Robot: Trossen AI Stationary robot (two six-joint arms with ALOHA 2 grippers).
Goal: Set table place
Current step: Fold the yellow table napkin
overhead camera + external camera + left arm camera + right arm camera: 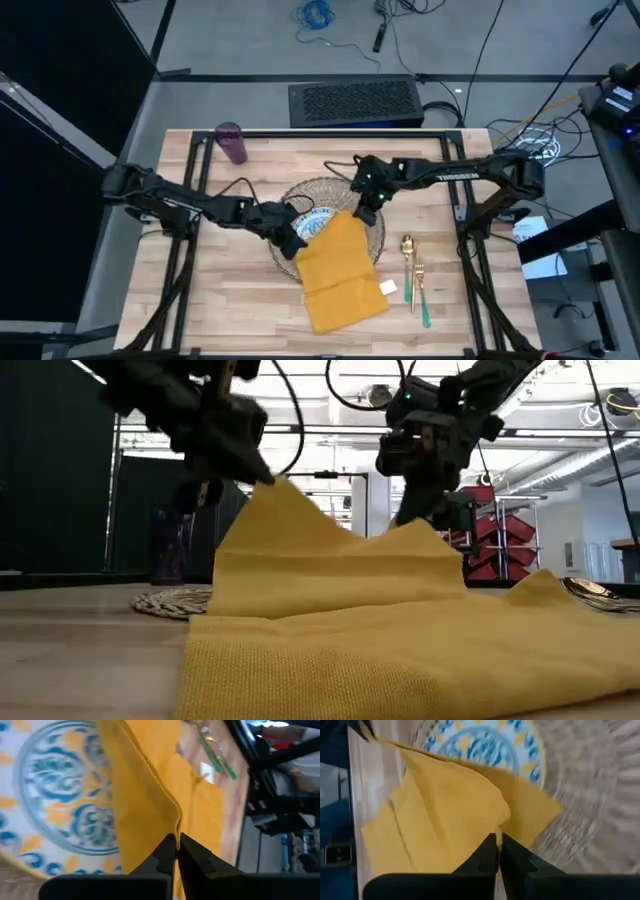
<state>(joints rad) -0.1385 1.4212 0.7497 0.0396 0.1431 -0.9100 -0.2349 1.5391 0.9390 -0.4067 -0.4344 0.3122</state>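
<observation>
High view – both pincers, left pincer (pixel 293 238) and right pincer (pixel 362 213), pinch the napkin (pixel 338 272) over the plank table (pixel 220 300).

**Where my four cameras sat**

My high camera looked straight down on the whole tabletop (pixel 200 300) and both my arms. The low one sat at tabletop height, very close to the yellow napkin (pixel 400 640), facing level into the room behind. Each wrist camera peered past its own gripper, left (pixel 177 851) and right (pixel 499 851), closely at the napkin and the patterned plate (pixel 485 745). All four shared the napkin.
</observation>
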